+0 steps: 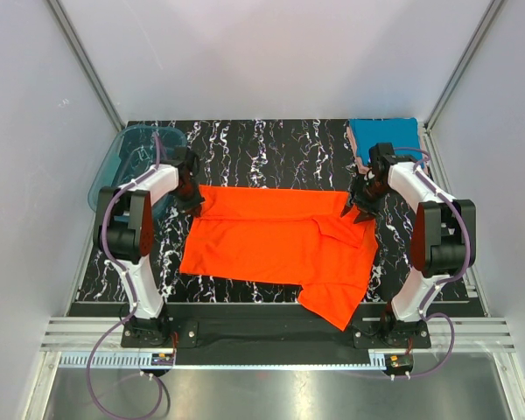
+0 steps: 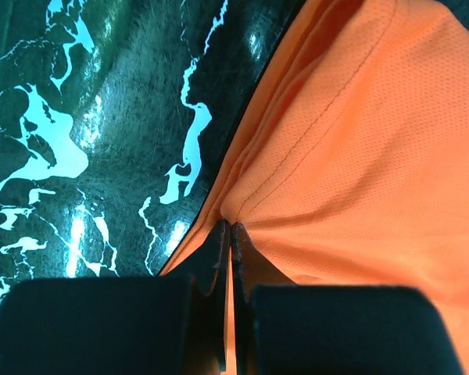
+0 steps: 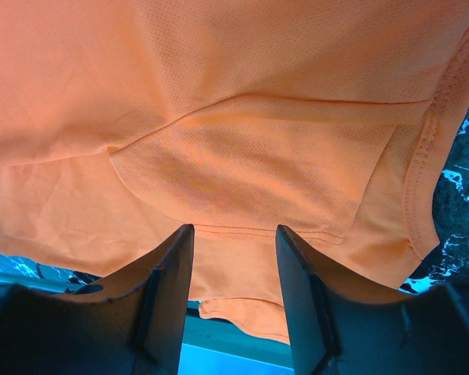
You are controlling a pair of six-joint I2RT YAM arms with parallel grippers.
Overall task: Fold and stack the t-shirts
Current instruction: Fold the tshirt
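Observation:
A bright orange-red t-shirt (image 1: 280, 245) lies partly folded on the black marbled table (image 1: 271, 149), one sleeve hanging toward the near edge. My left gripper (image 1: 192, 206) is at its far left corner, shut on a pinch of the cloth; the left wrist view shows the shirt (image 2: 375, 156) puckering into the closed tips of that gripper (image 2: 228, 226). My right gripper (image 1: 359, 213) is at the far right corner, open. Its jaws straddle a hemmed edge of the shirt (image 3: 219, 117) in the right wrist view (image 3: 234, 230). A teal blue t-shirt (image 1: 383, 136), folded square, lies at the back right.
A translucent teal plastic tub (image 1: 127, 162) stands at the back left, just behind my left arm. White walls with metal rails enclose the table on three sides.

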